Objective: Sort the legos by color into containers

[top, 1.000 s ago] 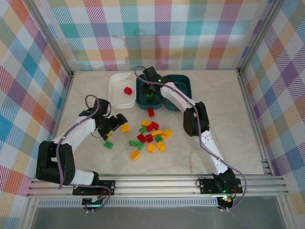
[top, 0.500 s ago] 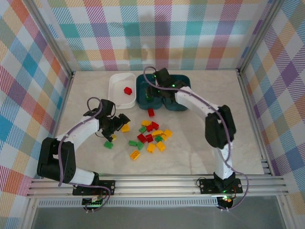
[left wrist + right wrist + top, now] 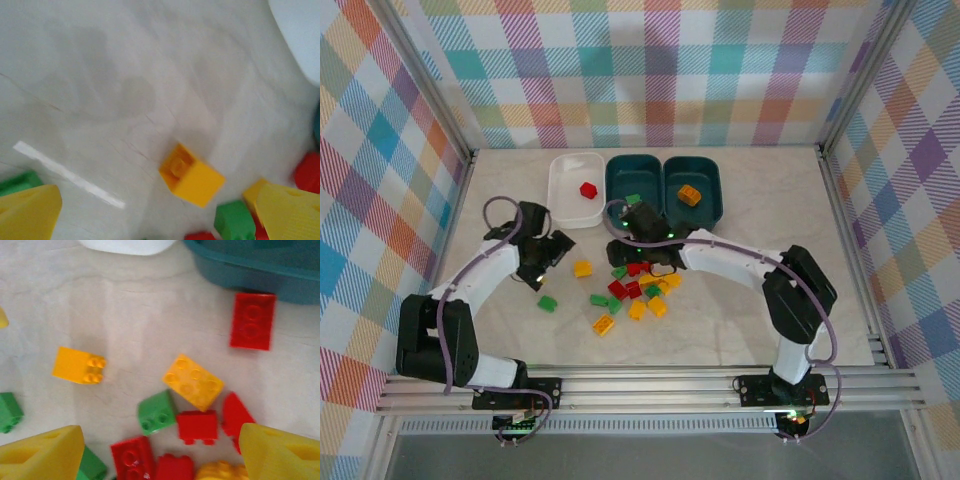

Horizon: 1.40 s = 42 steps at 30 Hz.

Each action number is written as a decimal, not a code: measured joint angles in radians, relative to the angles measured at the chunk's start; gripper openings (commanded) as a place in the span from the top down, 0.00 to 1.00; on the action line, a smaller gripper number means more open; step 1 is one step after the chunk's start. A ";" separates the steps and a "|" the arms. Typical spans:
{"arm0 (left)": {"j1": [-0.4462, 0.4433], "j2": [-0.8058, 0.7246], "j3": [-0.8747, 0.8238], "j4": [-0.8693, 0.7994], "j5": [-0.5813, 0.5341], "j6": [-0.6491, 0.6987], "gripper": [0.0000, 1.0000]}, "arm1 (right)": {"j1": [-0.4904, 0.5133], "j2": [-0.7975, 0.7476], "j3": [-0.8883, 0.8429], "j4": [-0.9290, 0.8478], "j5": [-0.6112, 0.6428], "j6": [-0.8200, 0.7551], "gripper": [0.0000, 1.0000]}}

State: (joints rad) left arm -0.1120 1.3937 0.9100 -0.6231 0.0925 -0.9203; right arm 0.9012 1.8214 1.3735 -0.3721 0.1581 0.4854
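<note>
My left gripper (image 3: pixel 160 215) has its jaws spread as wide as they go. Its yellow pads (image 3: pixel 30 212) sit in the two lower corners of the wrist view with a red and a green brick between them. Just ahead of the gap, nearer the pad at the right of that view, lies a yellow brick (image 3: pixel 192 175) that neither pad touches. A green brick (image 3: pixel 234 220) sits close against the inside of that same pad, and a corner of the white tub (image 3: pixel 300 35) shows well ahead on that side. A thin pale streak (image 3: pixel 67 172) crosses the table in front of the other pad. It may be tape or glare; the view is too smeared for me to say. My right gripper (image 3: pixel 160 455) is parted too and holds nothing, hanging over the loose pile (image 3: pixel 638 285). Just ahead of its pads I see a small green block (image 3: pixel 156 412) touching a red block (image 3: pixel 198 426), and beyond them an orange brick (image 3: pixel 192 381) lying askew. A lone red brick (image 3: pixel 252 320) lies farther ahead, just short of the wall of the middle teal tub (image 3: pixel 260 275). The yellow brick sits apart from the pile, between the two grippers. From overhead, the tubs stand in a row beyond both grippers. The white tub holds a red piece (image 3: pixel 587 189), the middle teal tub a green piece (image 3: pixel 633 200), and the outer teal tub (image 3: pixel 710 205) an orange piece (image 3: pixel 689 195).
</note>
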 measured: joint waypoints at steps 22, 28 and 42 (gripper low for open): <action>0.281 -0.122 -0.162 -0.052 0.144 0.063 0.00 | 0.138 0.580 0.600 -0.166 0.066 0.066 0.33; 0.281 -0.122 -0.162 -0.050 0.155 0.072 0.00 | 0.138 0.587 0.602 -0.161 0.121 0.063 0.57; 0.229 -0.152 -0.162 -0.029 0.169 0.073 0.00 | 0.059 0.312 0.396 -0.091 0.172 -0.037 0.60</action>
State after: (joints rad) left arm 0.1173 1.2419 0.7483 -0.6518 0.2611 -0.8471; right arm 0.9600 2.1338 1.7695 -0.4633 0.3305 0.4480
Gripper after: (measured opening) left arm 0.999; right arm 0.459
